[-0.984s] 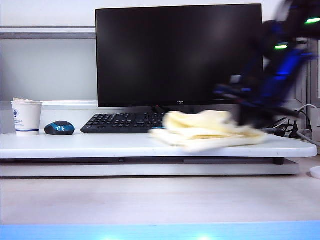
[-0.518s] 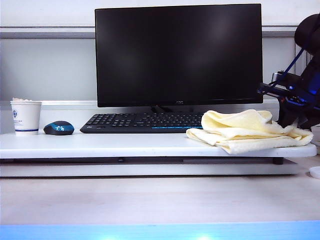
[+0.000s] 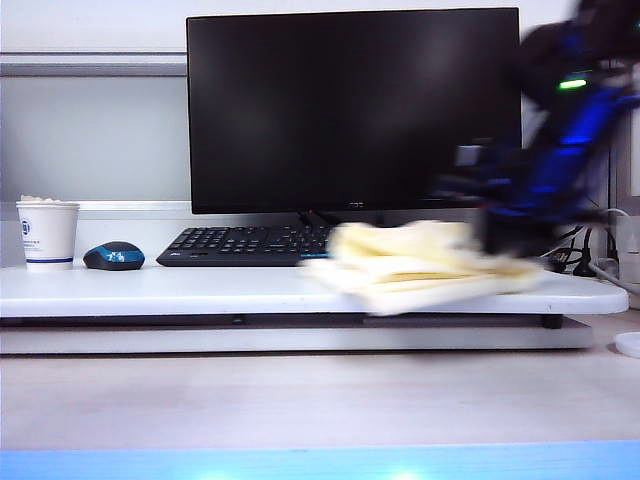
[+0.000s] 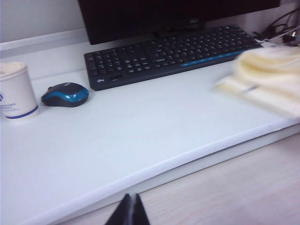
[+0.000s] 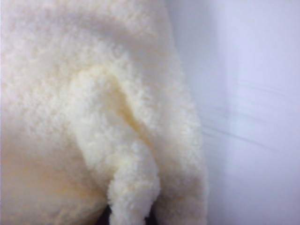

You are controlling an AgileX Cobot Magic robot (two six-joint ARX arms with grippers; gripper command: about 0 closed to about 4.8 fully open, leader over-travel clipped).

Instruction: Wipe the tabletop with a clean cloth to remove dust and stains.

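Your right gripper (image 3: pixel 505 240) is pinched on the cloth (image 3: pixel 415 262), right of centre on the tabletop (image 3: pixel 180 290).
The cloth bunches just left of it, before the keyboard (image 3: pixel 245 243); your left gripper (image 4: pixel 127 213) hangs closed off the near edge.

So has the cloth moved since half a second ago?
Yes. The cloth has slid left along the tabletop, off the right end, and now sits under the monitor's right half.
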